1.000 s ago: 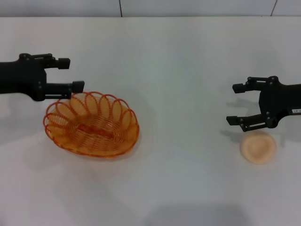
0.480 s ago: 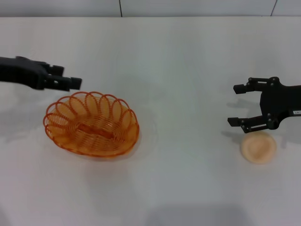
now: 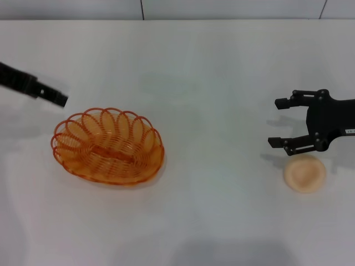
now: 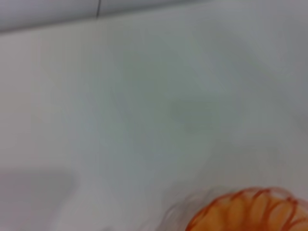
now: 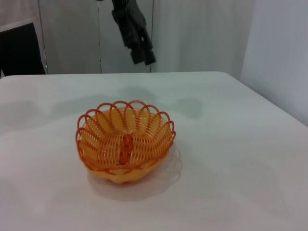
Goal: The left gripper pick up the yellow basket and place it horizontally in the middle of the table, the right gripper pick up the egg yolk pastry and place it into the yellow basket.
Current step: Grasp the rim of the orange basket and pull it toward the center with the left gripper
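The yellow basket (image 3: 108, 146) rests upright on the white table (image 3: 211, 72), left of the middle, with nothing inside. It also shows in the right wrist view (image 5: 125, 142), and its rim shows in the left wrist view (image 4: 250, 211). My left gripper (image 3: 60, 100) is apart from the basket, above and behind its left end, holding nothing. It appears far off in the right wrist view (image 5: 142, 55). My right gripper (image 3: 273, 122) is open and empty, hovering just behind the egg yolk pastry (image 3: 304, 173), which lies on the table at the right.
The table's far edge meets a grey wall (image 3: 166, 8). In the right wrist view, pale curtains (image 5: 192, 33) hang beyond the table and its right edge (image 5: 274, 110) runs diagonally.
My left gripper has pulled back from the basket's rim toward the left and turned edge-on. The basket, the pastry and the right gripper have stayed in place.
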You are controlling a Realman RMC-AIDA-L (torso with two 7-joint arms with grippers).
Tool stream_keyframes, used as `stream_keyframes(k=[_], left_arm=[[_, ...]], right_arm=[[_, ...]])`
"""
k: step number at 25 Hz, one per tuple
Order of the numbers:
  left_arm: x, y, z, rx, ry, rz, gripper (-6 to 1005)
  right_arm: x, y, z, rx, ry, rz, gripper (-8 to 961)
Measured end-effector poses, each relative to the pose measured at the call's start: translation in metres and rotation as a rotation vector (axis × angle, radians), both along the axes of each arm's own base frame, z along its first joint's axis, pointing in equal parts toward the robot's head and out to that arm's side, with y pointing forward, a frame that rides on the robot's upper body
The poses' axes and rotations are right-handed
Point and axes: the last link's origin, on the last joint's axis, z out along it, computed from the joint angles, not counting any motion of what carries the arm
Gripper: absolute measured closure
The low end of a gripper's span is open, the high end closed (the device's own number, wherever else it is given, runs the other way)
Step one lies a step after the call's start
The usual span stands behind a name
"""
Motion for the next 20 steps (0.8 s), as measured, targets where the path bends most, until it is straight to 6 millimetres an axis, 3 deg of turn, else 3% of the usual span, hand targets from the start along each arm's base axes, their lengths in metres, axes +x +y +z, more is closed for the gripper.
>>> stream_keyframes(k=[7,20], left_arm=[[-0.002,0.001,-0.015,-0.041,0.109,0.056,249],[-0.032,-0.002,-0.056,-0.054,0.098,0.137,275]], right_arm=[[-0.001,0.001,0.001,0.008,-0.003,0.013,85],[-0.001,0.001,0.001,0.016,-0.004,0.012,84]])
